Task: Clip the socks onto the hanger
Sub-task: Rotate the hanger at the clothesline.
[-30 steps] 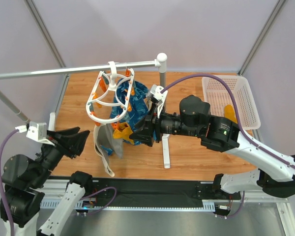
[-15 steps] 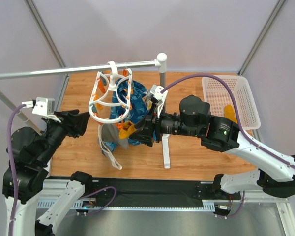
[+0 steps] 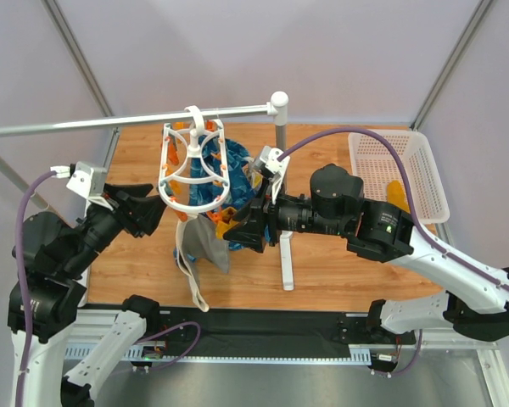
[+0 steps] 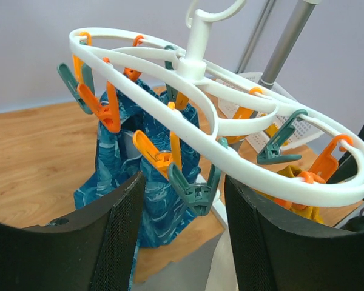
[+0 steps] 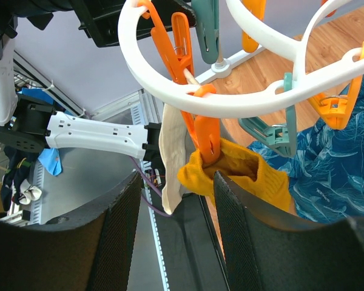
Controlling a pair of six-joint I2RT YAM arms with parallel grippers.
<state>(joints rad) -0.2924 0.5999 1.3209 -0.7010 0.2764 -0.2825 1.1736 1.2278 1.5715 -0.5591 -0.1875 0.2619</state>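
left gripper (image 3: 151, 210) has swung up beside the white plastic oval double-ring hanger (image 4: 194, 57), jaws gaping, holding nothing. one small mustard-yellow fabric sock (image 5: 242, 176) hangs pinched in an orange plastic clip (image 5: 206, 136); right gripper (image 5: 176, 176), half open, sits right at it (sock's lower edge hides behind one finger, so contact's unclear).
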